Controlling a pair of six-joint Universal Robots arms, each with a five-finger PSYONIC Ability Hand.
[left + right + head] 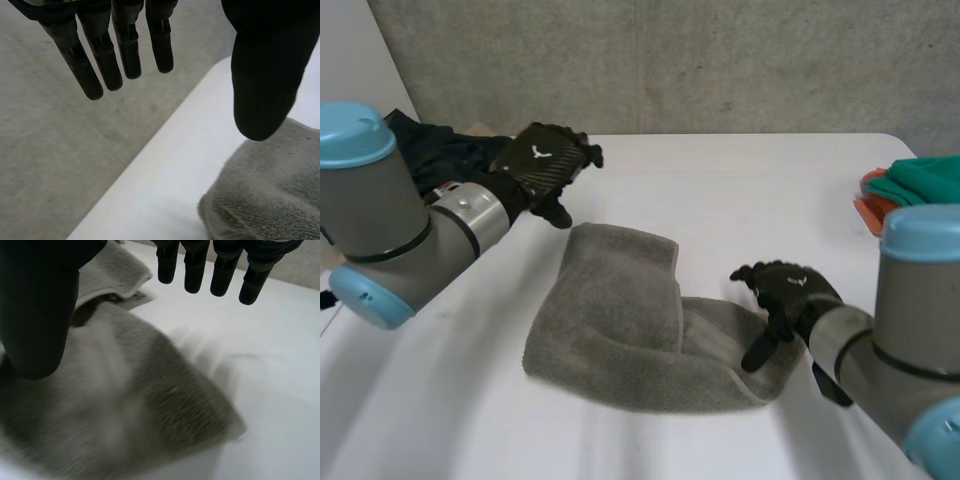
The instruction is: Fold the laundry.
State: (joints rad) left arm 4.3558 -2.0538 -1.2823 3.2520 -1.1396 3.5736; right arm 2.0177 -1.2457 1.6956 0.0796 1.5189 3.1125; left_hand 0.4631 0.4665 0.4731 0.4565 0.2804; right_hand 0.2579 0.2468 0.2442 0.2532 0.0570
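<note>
Right now my left hand [545,160] hovers above the white table [750,190], just past the far left corner of the grey towel [620,330]. Its fingers [100,55] are straight and stand well apart from the thumb, and nothing lies between them. In my left wrist view a rounded fold of the towel sits beneath the thumb, apart from it.

My right hand [785,290] is at the towel's right end, relaxed and spread, with one finger pointing down at the cloth; I cannot tell whether it touches. In my right wrist view the fingers [195,265] reach out straight over bare table past the towel's edge, and the thumb hangs over the cloth. That hand grips nothing either.

The towel lies near the middle of the table, partly folded. A broad layer on its left side laps over a flatter strip that runs to my right hand.

A heap of dark clothes [445,150] lies at the table's far left, behind my left hand. A green cloth [925,180] rests on something orange at the table's right edge.
</note>
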